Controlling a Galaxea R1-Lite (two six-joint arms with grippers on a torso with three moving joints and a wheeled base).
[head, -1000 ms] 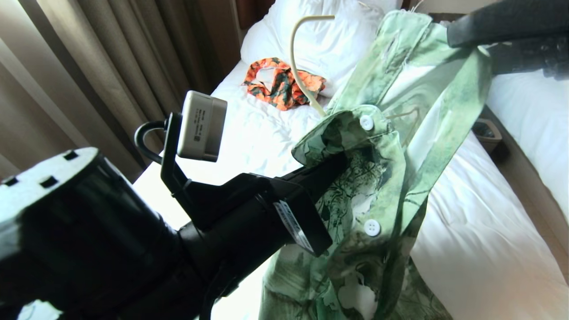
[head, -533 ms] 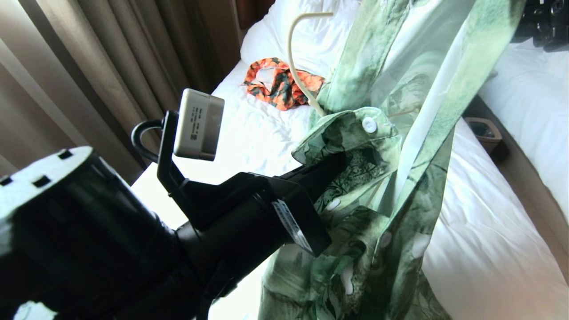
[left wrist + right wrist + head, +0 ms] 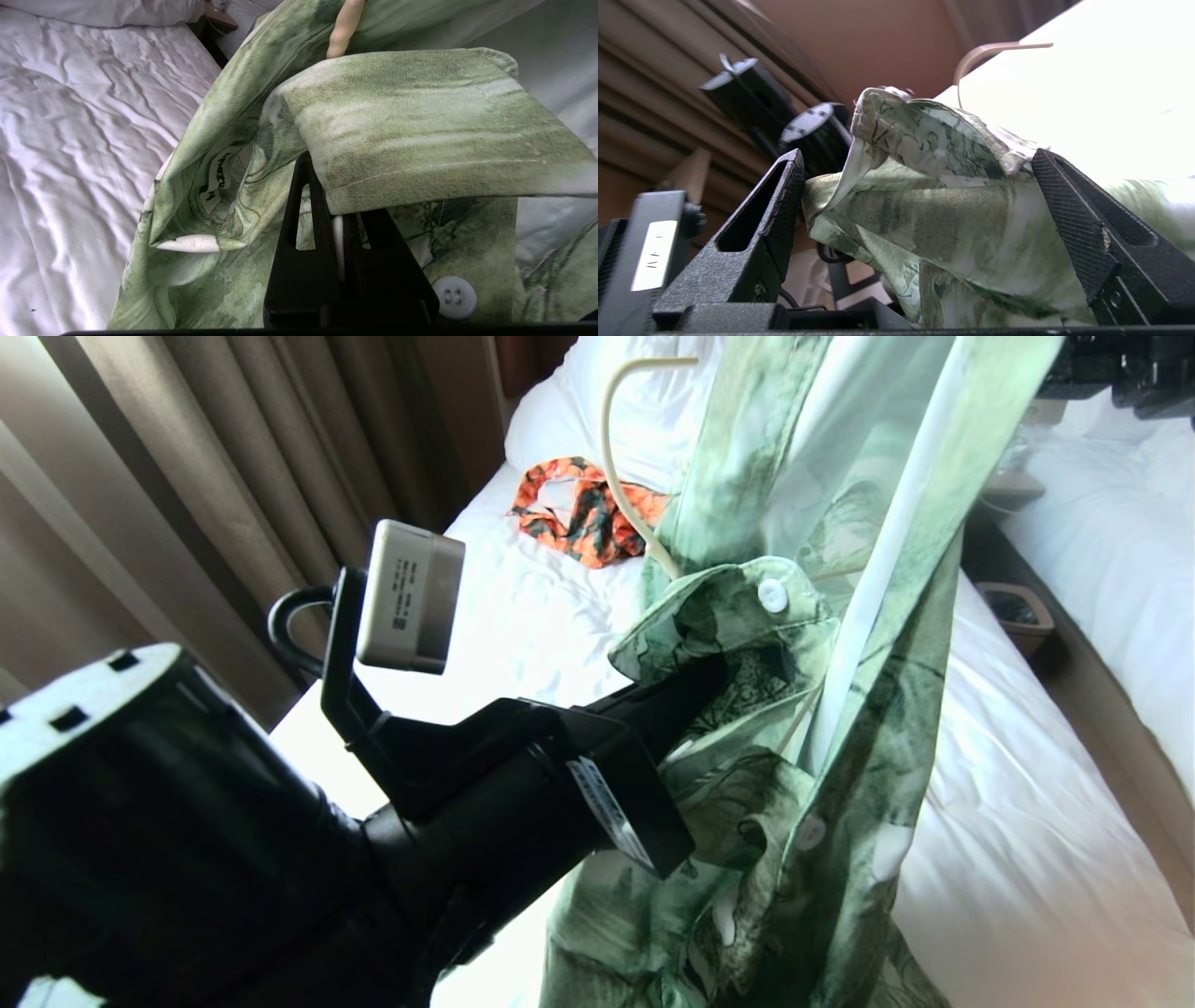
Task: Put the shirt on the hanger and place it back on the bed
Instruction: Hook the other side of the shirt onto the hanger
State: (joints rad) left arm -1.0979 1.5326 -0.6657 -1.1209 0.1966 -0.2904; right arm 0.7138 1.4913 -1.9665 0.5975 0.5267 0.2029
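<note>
The light-green leaf-print shirt (image 3: 840, 728) hangs in the air over the bed (image 3: 1008, 859). The cream hanger's hook (image 3: 611, 439) rises out of the collar. My left gripper (image 3: 695, 686) reaches in under the folded collar. In the left wrist view the left gripper (image 3: 334, 205) is shut on the hanger's thin wire, and the collar covers its tips. The hanger's neck (image 3: 345, 28) shows above the collar. My right gripper (image 3: 920, 158) is high at the head view's upper right. It stands wide open, with shirt cloth (image 3: 934, 219) stretched between its fingers.
An orange-and-green garment (image 3: 583, 509) lies on the bed near a white pillow (image 3: 579, 401). Curtains (image 3: 187, 476) hang at the left. A second white bed (image 3: 1120, 579) stands at the right, with a small bin (image 3: 1013, 607) in the gap between the beds.
My right arm has risen toward the upper right, mostly out of the head view, drawing the shirt's front panel up and taut. The left gripper has stayed put on the hanger.
</note>
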